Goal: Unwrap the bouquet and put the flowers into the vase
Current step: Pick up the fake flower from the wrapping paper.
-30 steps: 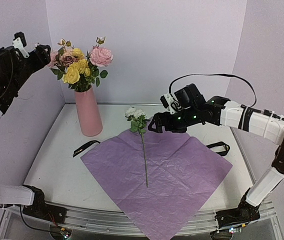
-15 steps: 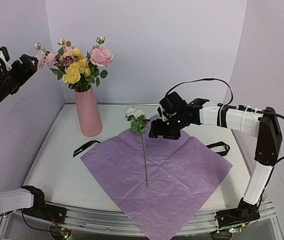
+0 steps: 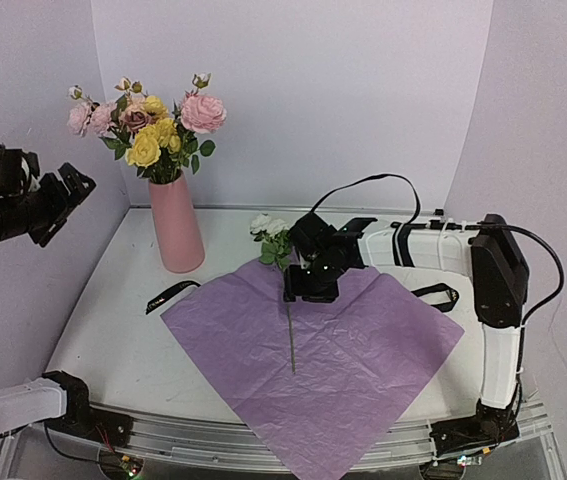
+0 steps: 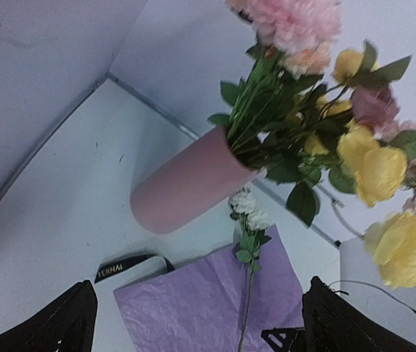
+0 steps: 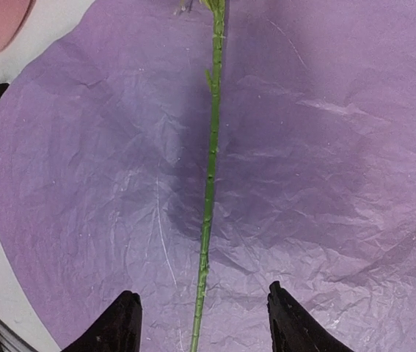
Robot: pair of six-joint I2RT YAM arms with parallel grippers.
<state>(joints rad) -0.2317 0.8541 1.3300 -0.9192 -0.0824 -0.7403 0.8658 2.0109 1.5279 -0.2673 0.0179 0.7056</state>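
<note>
The pink vase [image 3: 177, 228] stands at the back left and holds several pink and yellow flowers [image 3: 159, 122]. A single white flower [image 3: 269, 226] lies on the spread lilac paper [image 3: 363, 340], its long green stem [image 5: 209, 183] running toward the near edge. My right gripper [image 3: 295, 290] hangs low over that stem. It is open, one finger on each side of the stem [image 5: 201, 293], and neither finger touches it. My left gripper [image 3: 71, 208] is raised at the far left, away from the vase [image 4: 189, 180], open and holding nothing [image 4: 202, 293].
A black ribbon [image 3: 171, 296] lies left of the paper, and another black loop [image 3: 437, 294] lies at the paper's right corner. Lilac walls close in the white table [image 3: 113, 330] on the left, back and right. The right arm's cable arcs above its forearm.
My right gripper moved left and down onto the stem, and its jaws narrowed. My left gripper drew back from the vase's flowers, went left and down, and opened wider.
</note>
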